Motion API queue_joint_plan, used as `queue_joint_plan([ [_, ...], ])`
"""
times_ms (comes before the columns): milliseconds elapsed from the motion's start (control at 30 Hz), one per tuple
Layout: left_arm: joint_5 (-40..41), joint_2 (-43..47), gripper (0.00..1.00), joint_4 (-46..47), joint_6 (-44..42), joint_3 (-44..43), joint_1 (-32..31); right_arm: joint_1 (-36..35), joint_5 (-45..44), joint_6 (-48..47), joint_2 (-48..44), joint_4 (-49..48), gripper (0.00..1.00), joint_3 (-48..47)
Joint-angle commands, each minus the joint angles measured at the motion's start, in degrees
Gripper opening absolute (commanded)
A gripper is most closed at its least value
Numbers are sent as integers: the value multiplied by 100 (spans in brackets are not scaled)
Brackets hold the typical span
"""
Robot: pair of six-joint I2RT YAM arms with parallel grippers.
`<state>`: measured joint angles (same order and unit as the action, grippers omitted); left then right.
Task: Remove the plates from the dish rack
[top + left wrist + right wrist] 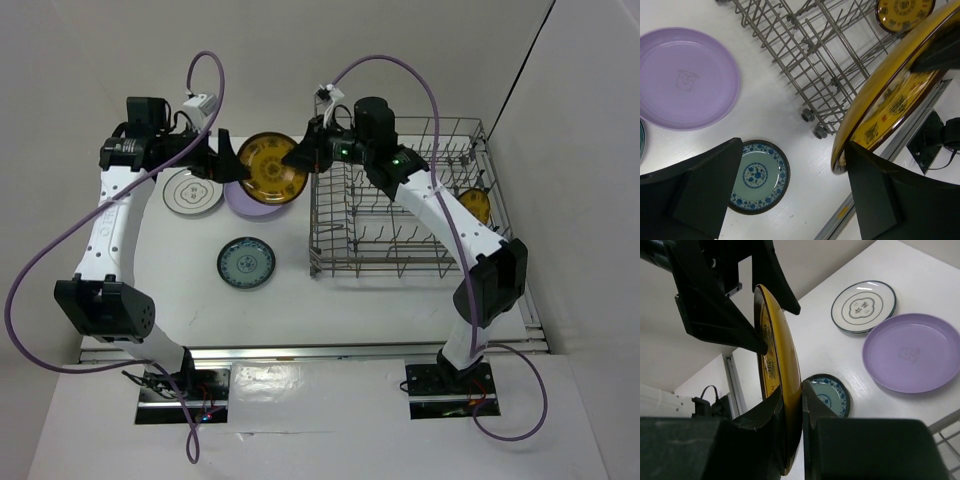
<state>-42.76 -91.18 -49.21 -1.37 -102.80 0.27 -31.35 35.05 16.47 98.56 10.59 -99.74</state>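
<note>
Above the worktop [320, 310], left of the rack [400, 235], the yellow plate [272, 168] hung on edge, pinched at one rim by the closed right gripper [303, 155]. Opposite, the left gripper [228, 160] stood wide open, jaws straddling the far rim without gripping. Recommended: close the left squarely on the rim before the right lets go. A second yellow plate [476, 205] stood in the rack.

Lavender plate [686, 78], teal plate [758, 176], wheeled wire rack [820, 60], tilted yellow plate [886, 106] close by
</note>
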Motion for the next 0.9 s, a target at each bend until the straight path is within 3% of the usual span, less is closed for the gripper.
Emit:
queue_joint_plan([
  [0, -171, -41, 95, 430, 233, -20, -19, -99, 415, 321, 189, -689, 0, 96],
  [33, -293, -93, 93, 430, 233, -20, -19, -99, 467, 322, 190, -690, 0, 96],
  [67, -294, -93, 76, 430, 233, 32, -19, -160, 468, 322, 250, -690, 0, 43],
  [333, -514, -313, 0, -132, -126, -99, -19, -213, 688, 480, 479, -804, 0, -19],
  [467, -628, -313, 0, -545, -469, -99, -19, -213, 863, 427, 620, -603, 0, -185],
  [500, -576, -313, 0, -746, -531, -99, -19, -213, 863, 349, 716, -332, 4, -273],
  [533, -419, -365, 0, -852, -662, -160, -19, -213, 794, 244, 795, -182, 28, -448],
  [633, -233, -366, 0, -1256, -900, -275, 121, -213, 592, -2, 796, 223, 70, -625],
  [733, -84, -366, 0, -1328, -953, -153, 480, -161, 196, -56, 657, 426, 78, -678],
  [867, 328, -419, 0, -1328, -1067, 416, 798, 321, 3, 102, 209, 426, 79, -600],
])
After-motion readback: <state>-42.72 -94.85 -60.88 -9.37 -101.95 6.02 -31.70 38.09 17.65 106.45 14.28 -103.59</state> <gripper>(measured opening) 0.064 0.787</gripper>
